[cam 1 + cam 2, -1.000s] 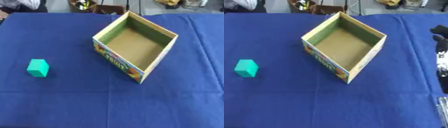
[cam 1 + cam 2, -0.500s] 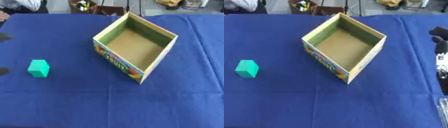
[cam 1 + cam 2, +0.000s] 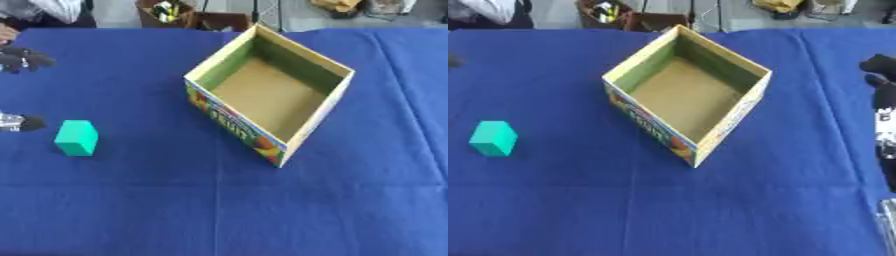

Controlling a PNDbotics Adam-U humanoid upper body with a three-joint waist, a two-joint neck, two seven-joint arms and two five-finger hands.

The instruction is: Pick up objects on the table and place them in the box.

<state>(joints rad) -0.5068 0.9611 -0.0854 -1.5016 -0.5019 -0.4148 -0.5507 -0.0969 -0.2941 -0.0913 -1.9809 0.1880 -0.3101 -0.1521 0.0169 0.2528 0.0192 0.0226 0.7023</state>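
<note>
Blue cloth (image 3: 219, 210) covers the whole table. An open cardboard box (image 3: 271, 95) w/ printed fruit sides sits upper centre, turned corner-on, inside bare. A teal block (image 3: 76, 137) lies on the cloth at centre left, well apart from the box. Left hand (image 3: 22, 60) shows at the left edge, just beside the block, not touching; possibly spread, can't tell. Right hand (image 3: 881, 100) shows at the right edge, grip state unclear.

The left hand (image 3: 21, 60) has been brought in at the left edge; its fingertips are now seen beside the green block (image 3: 76, 137).
</note>
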